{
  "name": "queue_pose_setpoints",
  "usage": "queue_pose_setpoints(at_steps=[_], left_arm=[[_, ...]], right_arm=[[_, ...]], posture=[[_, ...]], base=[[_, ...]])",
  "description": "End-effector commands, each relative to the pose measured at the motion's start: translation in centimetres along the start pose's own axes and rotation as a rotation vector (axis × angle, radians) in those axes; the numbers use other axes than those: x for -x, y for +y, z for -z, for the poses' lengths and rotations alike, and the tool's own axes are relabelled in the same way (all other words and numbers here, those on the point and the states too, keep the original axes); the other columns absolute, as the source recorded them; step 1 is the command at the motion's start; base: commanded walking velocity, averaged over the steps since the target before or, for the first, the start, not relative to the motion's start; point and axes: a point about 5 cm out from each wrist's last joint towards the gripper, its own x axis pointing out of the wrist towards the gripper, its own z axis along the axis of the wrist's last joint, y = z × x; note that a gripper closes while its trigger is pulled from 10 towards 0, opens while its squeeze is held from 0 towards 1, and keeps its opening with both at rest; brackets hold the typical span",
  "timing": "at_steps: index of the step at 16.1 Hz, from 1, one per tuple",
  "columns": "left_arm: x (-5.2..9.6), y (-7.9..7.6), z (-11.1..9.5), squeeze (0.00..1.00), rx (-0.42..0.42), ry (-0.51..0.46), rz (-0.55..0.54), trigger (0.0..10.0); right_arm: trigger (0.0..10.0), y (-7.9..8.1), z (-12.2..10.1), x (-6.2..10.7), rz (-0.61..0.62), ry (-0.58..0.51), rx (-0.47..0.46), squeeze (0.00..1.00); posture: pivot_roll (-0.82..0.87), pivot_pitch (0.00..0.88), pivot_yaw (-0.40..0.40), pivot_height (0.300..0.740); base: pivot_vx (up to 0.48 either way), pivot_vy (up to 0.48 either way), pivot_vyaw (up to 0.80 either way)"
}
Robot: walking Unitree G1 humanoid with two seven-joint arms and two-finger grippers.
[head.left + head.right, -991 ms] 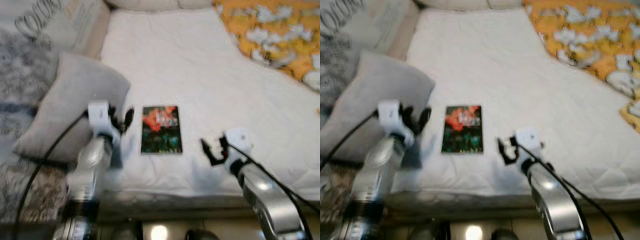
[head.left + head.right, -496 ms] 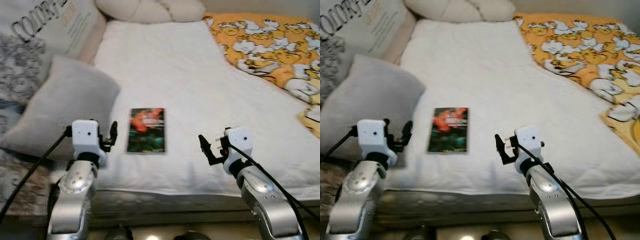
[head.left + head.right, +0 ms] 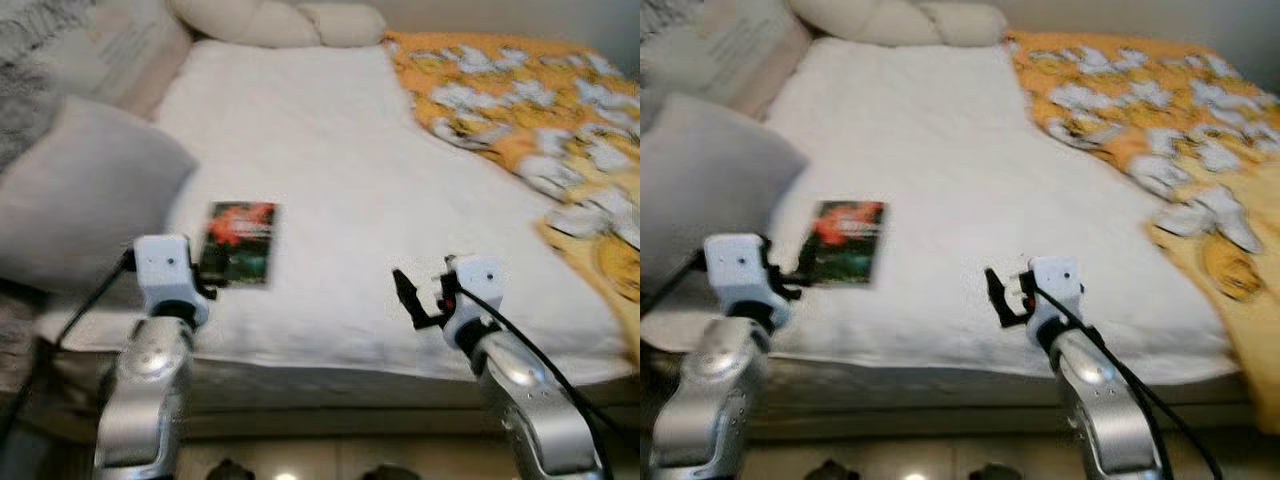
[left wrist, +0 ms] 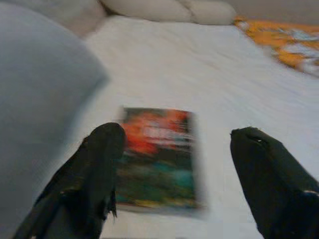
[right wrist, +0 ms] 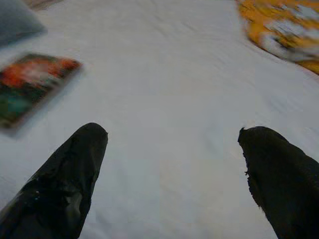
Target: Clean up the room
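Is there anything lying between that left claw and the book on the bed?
Nothing visible. The left gripper is open with the book lying flat on the white bedsheet just ahead of its fingers. The grey pillow sits off to one side.

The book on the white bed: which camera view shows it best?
The left wrist view: the book lies large and flat between the left gripper's open fingers, though blurred. Both eye views show it smaller, just beyond that gripper. The right wrist view catches it at the edge, cut off.
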Motion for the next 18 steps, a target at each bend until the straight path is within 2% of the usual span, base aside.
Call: queue_pose_setpoints(at_steps=[1,9,10,11,12,13,16,18], left_arm=[[-0.1,-0.3,-0.7,1.00,0.010,-0.016,0.024,10.0],[-0.1,-0.3,-1.0,1.00,-0.002,-0.019,0.016,10.0],[-0.2,-0.2,-0.9,1.00,0.019,-0.010,0.006,10.0],[-0.2,-0.2,-1.0,1.00,0.003,-0.018,0.005,10.0],[-0.2,-0.1,-1.1,0.94,-0.044,-0.020,0.006,10.0],[-0.3,-0.1,-1.1,0.83,-0.046,-0.014,0.008,10.0],[-0.4,-0.3,-1.6,0.84,-0.045,-0.048,0.038,10.0],[-0.4,-0.5,-1.7,0.84,-0.037,-0.050,0.054,10.0]], right_arm=[[10.0,-0.3,-0.5,0.0,0.011,-0.018,-0.012,1.00],[10.0,-0.4,-0.5,-0.1,0.010,-0.020,-0.001,1.00],[10.0,-0.3,-0.5,-0.2,0.008,-0.017,0.005,1.00],[10.0,-0.2,-0.5,-0.2,0.000,-0.013,0.017,1.00],[10.0,-0.1,-0.4,-0.2,-0.006,-0.006,0.023,0.92],[10.0,0.1,-0.4,-0.3,-0.013,-0.007,0.025,0.00],[10.0,0.2,-0.2,-0.4,-0.010,0.003,0.007,0.00],[10.0,0.3,-0.2,-0.6,-0.004,0.001,-0.003,0.00]], posture=[[-0.06,0.056,-0.011,0.740],[-0.06,0.054,-0.010,0.740],[-0.06,0.052,-0.007,0.740],[-0.06,0.052,-0.007,0.740],[-0.06,0.048,-0.008,0.740],[-0.06,0.046,-0.008,0.740],[-0.06,0.042,-0.005,0.740],[-0.05,0.031,0.008,0.740]], base=[[0.000,-0.480,0.00],[0.000,-0.480,0.00],[0.000,0.000,0.00],[0.000,0.000,0.00],[0.000,0.000,0.00],[0.000,0.000,0.00],[0.000,0.000,0.00],[0.326,0.000,-0.55]])
